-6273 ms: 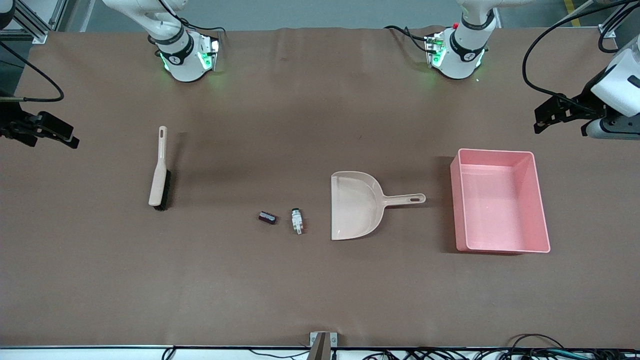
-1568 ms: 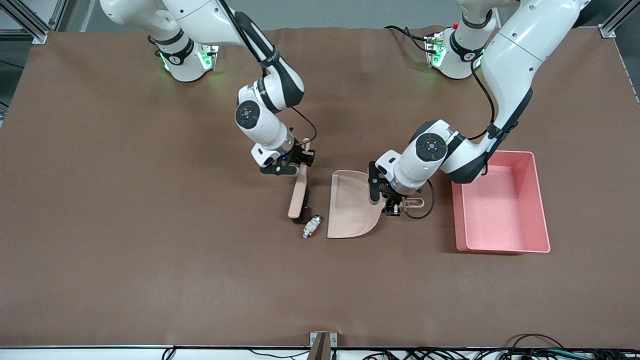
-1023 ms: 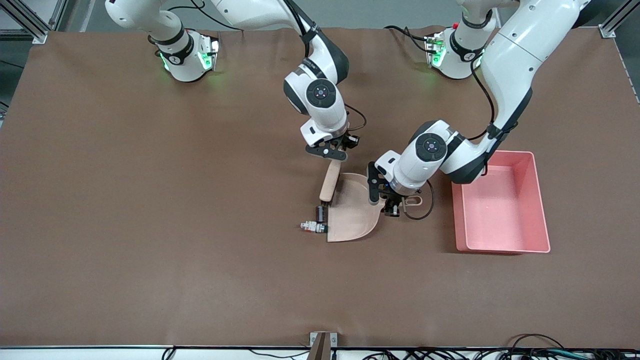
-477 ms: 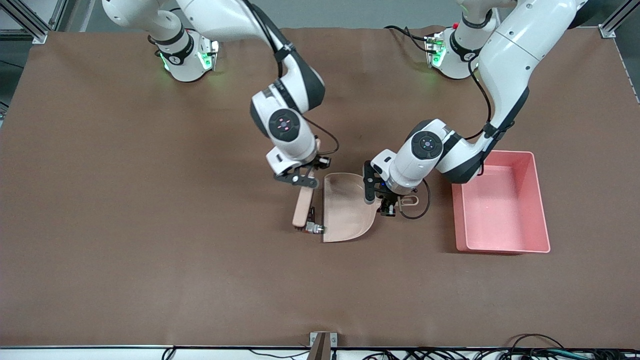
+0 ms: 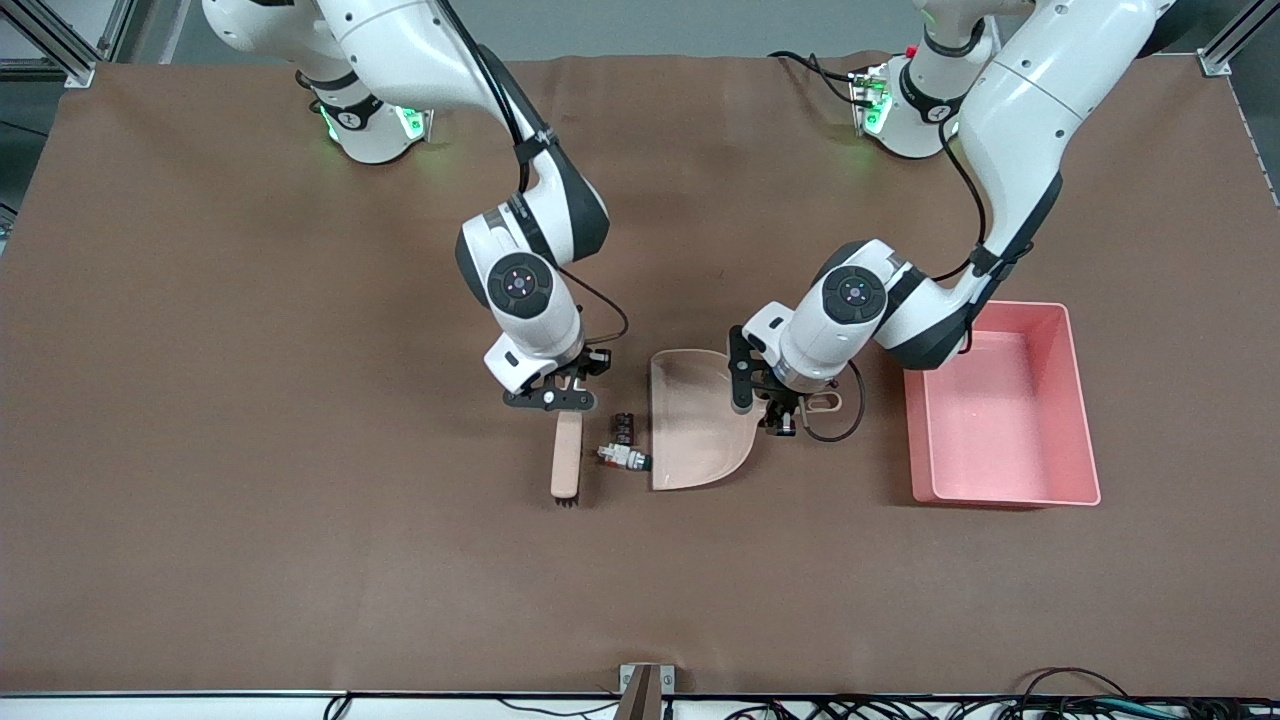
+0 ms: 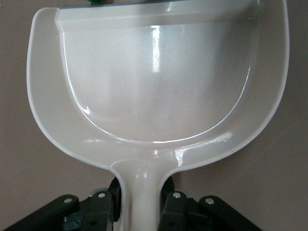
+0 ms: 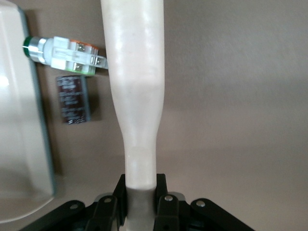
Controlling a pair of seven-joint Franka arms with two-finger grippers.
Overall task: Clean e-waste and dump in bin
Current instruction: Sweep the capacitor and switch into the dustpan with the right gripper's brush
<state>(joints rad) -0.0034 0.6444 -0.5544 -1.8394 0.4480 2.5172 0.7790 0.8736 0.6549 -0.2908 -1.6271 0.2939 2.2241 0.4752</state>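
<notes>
We note the pink bin (image 5: 1003,405) toward the left arm's end from the dustpan (image 5: 693,435). Left gripper (image 5: 779,408) clamps the dustpan's handle; right gripper (image 5: 556,398) clamps the brush (image 5: 567,455). Just beside the dustpan's mouth lie the white-grey connector (image 5: 622,458) and the maroon block (image 5: 625,426).

Brown surface (image 5: 250,560) carries a beige dustpan (image 5: 695,440) mid-way, mouth at 9 o'clock. Just off that mouth lie a dark block (image 5: 625,427) and a white connector (image 5: 621,458). The pink bin (image 5: 1000,405) sits at the dustpan's 3 o'clock.
</notes>
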